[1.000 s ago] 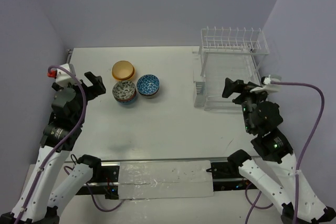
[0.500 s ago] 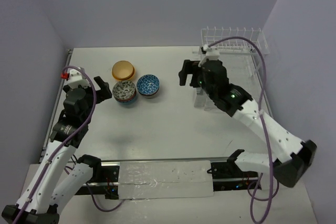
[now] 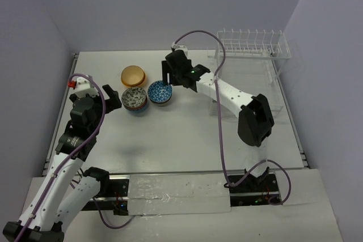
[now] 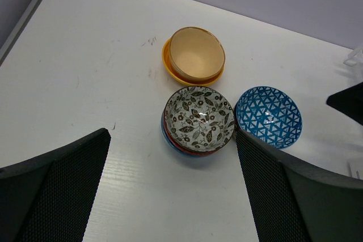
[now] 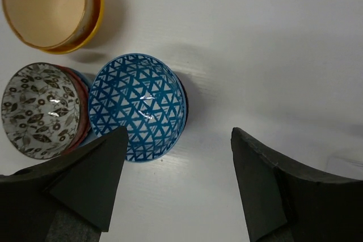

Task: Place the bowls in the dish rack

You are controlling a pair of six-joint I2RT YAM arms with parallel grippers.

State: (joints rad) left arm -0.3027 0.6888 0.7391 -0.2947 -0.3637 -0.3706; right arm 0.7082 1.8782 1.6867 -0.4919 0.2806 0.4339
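Three groups of bowls sit at the table's far left. A blue-white triangle-patterned bowl [image 3: 160, 90] [image 4: 267, 116] [image 5: 139, 106] sits on another bowl. To its left a brown leaf-patterned bowl [image 3: 135, 99] [image 4: 199, 117] [image 5: 37, 109] tops a stack with red and blue rims below it. Behind them a tan bowl nests in an orange-yellow one [image 3: 133, 75] [image 4: 194, 54] [image 5: 50, 5]. My right gripper [image 3: 172, 76] [image 5: 177, 140] hovers open just right of the blue-white bowl, with the bowl's right part showing between its fingers. My left gripper [image 3: 109, 96] [image 4: 172, 140] is open, just left of the stack. The dish rack [image 3: 266, 49] stands at the far right.
The right arm [image 3: 227, 92] stretches across the table from the right side, in front of the rack's lower tray. Purple walls close in the back and both sides. A strip of tape [image 3: 178, 188] lies along the near edge between the arm bases.
The right arm has swung from beside the dish rack leftward to the blue-white bowl, its jaws narrowing a little. The left gripper edged slightly toward the stacked bowls.
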